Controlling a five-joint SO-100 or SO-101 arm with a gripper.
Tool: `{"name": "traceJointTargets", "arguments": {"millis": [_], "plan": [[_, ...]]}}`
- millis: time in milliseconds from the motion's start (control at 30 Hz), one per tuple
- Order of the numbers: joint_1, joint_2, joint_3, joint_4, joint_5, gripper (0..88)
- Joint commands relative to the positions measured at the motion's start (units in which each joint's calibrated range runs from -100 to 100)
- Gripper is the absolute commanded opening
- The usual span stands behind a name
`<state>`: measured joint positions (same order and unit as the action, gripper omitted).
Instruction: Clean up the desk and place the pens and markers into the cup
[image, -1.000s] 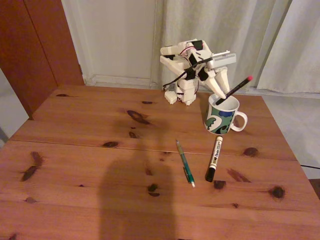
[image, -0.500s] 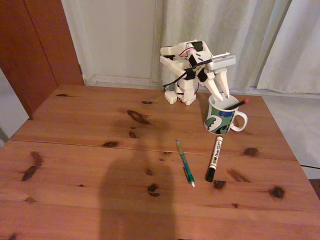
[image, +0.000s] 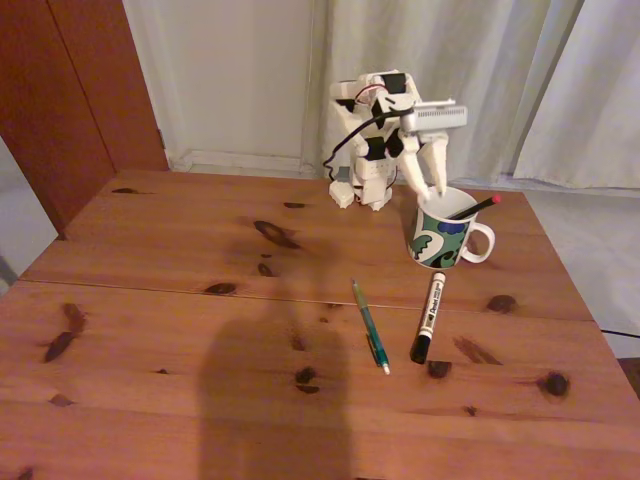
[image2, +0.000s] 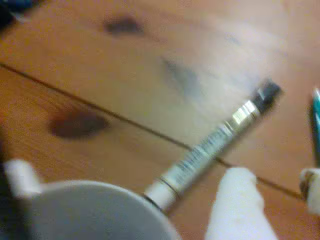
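We find the gripper (image: 428, 178) hanging just above the back rim of the cup (image: 443, 234), fingers spread and holding nothing. The black pen with the red end (image: 470, 209) already rests inside, leaning out over the rim toward the handle side in the fixed view. Two sticks remain on the desk (image: 180, 330): the white marker (image: 428, 317) and the teal pen (image: 370, 325). Both lie in front of the cup, on the camera side, so from the gripper they sit beyond the cup and lower. The marker is the nearer; its white end points up toward the cup's foot, black cap away, long axis running nearly straight out from the arm's base. The teal pen lies just left of it, tilted slightly. In the wrist view the marker (image2: 212, 147) slants past the cup rim (image2: 95, 210), a white fingertip (image2: 235, 205) beside it. We judge the reach must clear the cup first
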<state>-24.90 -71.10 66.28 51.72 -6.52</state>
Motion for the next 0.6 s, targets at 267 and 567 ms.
{"name": "traceJointTargets", "arguments": {"millis": [267, 567], "plan": [[10.0, 25.1, -17.0, -0.9, 1.3, 9.8], [14.1, 44.7, -26.6, -0.8, 3.0, 9.8]]}}
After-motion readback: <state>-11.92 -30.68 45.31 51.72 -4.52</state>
